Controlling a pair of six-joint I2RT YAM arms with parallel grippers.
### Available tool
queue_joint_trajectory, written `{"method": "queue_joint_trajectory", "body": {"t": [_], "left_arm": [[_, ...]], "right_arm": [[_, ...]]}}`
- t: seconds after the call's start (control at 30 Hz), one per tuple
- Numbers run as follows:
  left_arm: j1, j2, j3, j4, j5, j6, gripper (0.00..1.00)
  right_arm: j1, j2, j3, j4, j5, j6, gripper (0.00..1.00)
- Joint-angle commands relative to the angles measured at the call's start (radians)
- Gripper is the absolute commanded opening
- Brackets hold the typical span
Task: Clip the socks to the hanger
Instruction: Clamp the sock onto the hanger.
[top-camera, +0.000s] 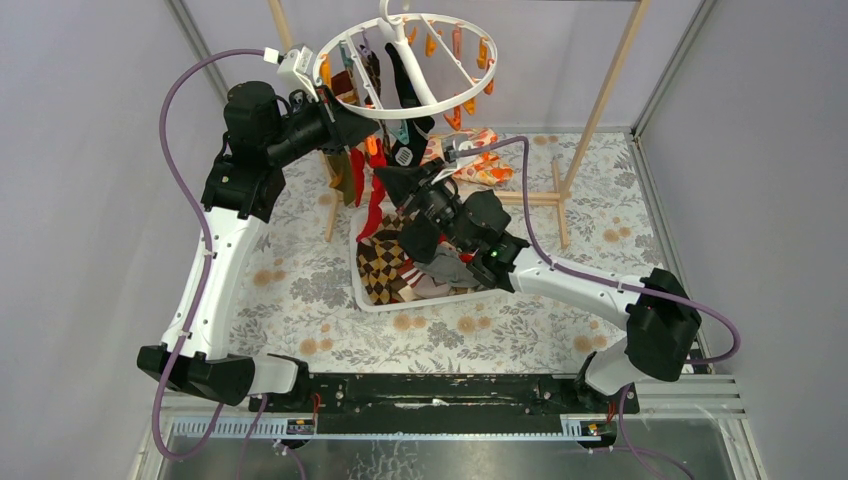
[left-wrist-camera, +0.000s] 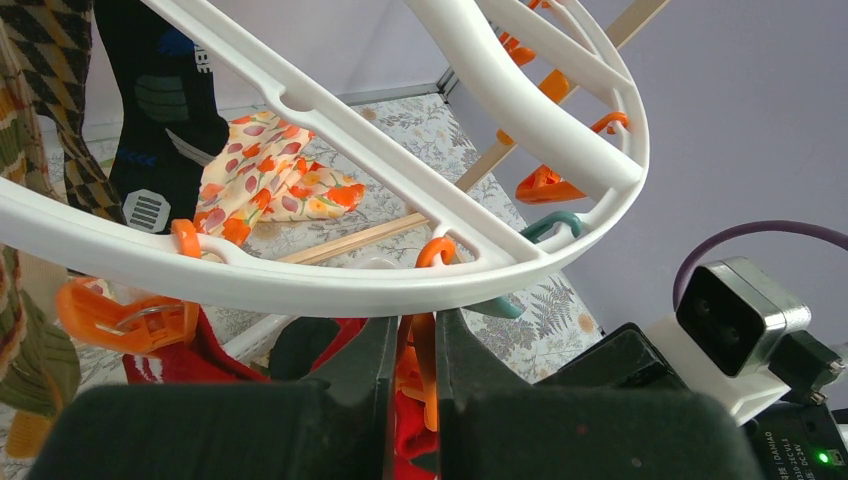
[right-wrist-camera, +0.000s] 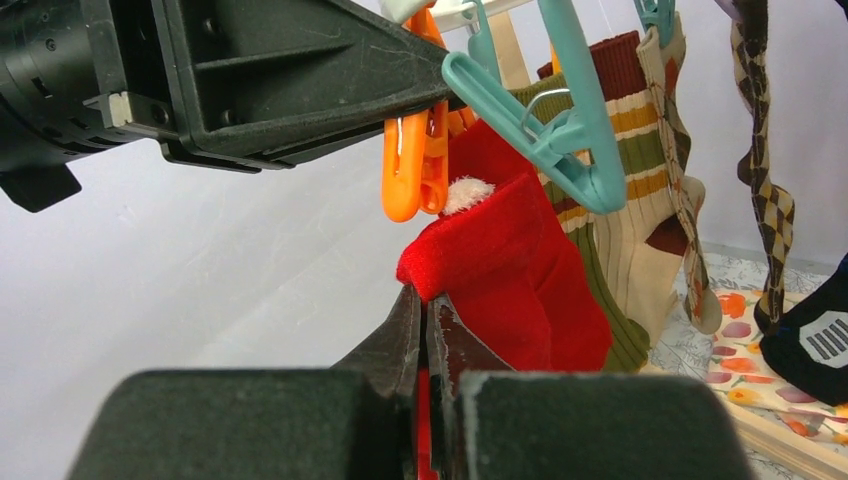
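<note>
While the left gripper (left-wrist-camera: 415, 330) pinches an orange clip (right-wrist-camera: 415, 170) at the near left rim of the hanger (left-wrist-camera: 300, 290), its fingers stand almost together with only the clip's upper end between them. That clip hangs straight down from the ring, with a teal clip (right-wrist-camera: 560, 130) just to its right.

Beneath it, the right gripper (right-wrist-camera: 425, 320) has its fingers pressed together on the edge of a red sock (right-wrist-camera: 510, 270), held up under the ring. The sock's folded top sits just below and right of the orange clip's tips; whether they touch I cannot tell.

Behind the red sock, a striped sock (right-wrist-camera: 620, 230) is already clipped to the hanger. A black sock (left-wrist-camera: 160, 100) hangs farther along the ring.

From above, the hanger hangs over the far middle of the table (top-camera: 300, 270). A white basket (top-camera: 358, 275) stands under the right arm and holds an argyle sock (top-camera: 380, 265) and a grey sock (top-camera: 450, 268). A floral cloth (top-camera: 485, 165) lies on the table to the far right of the basket.
</note>
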Motion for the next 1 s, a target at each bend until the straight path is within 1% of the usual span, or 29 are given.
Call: {"method": "queue_joint_trajectory", "body": {"t": [0.0, 0.47, 0.83, 0.97], "left_arm": [[0.004, -0.001, -0.007, 0.022, -0.013, -0.007, 0.04], [0.003, -0.005, 0.0, 0.025, -0.011, -0.014, 0.04], [0.004, -0.007, 0.003, 0.025, -0.016, -0.008, 0.04], [0.004, -0.01, 0.008, 0.025, -0.017, -0.006, 0.04]], "right_arm": [[0.016, -0.001, 0.056, 0.105, 0.032, 0.01, 0.0], [0.045, 0.047, 0.105, 0.091, 0.058, -0.044, 0.0], [0.087, 0.081, 0.147, 0.058, 0.129, -0.138, 0.0], [0.101, 0.072, 0.128, 0.057, 0.162, -0.164, 0.0]]}}
